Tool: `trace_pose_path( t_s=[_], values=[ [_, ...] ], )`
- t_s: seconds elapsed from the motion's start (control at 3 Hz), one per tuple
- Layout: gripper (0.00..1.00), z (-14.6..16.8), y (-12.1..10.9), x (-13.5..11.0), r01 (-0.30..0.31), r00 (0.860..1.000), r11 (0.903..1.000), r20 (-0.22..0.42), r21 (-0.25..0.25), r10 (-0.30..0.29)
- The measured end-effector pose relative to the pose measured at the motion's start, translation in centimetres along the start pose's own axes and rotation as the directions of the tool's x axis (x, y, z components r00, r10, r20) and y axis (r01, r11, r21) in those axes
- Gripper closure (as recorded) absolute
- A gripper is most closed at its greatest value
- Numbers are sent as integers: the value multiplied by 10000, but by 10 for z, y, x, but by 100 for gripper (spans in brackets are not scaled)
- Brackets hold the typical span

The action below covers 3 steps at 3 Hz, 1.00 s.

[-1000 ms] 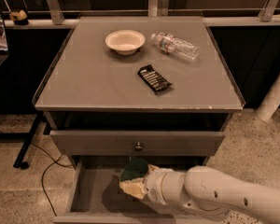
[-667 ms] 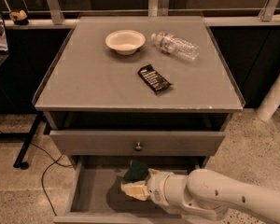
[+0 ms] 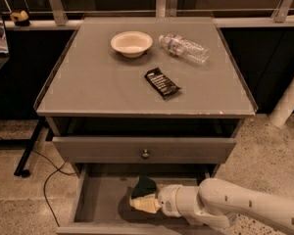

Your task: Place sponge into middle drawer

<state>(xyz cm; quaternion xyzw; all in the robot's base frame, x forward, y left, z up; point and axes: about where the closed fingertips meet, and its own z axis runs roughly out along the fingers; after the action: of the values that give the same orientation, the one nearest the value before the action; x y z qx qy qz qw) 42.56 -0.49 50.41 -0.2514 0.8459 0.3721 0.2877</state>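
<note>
The sponge [image 3: 144,196], pale yellow foam with a dark green face, is tilted and held just above the floor of the open middle drawer [image 3: 100,202], near its centre. My gripper [image 3: 156,200] sits at the end of the white arm that reaches in from the lower right. It is shut on the sponge's right side, inside the drawer's opening. The sponge casts a shadow on the grey drawer floor beneath it.
Above the open drawer is a grey drawer front with a round metal knob [image 3: 145,154], slightly pulled out. On the cabinet top lie a white bowl [image 3: 131,43], a clear plastic bottle [image 3: 184,48] and a black snack wrapper [image 3: 162,82]. Cables [image 3: 48,182] run over the floor at the left.
The arm has carried the sponge slightly lower and nearer the drawer's front. Nothing on the cabinet top has moved.
</note>
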Motion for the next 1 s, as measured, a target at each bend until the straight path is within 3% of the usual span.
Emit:
trace_pose_path(
  t_s=[0.33, 1.0],
  values=[
    [100, 11, -11, 9, -241, 9997, 9995, -104, -204, 239],
    [100, 29, -25, 31, -822, 9945, 9966, -651, -34, 818]
  ],
)
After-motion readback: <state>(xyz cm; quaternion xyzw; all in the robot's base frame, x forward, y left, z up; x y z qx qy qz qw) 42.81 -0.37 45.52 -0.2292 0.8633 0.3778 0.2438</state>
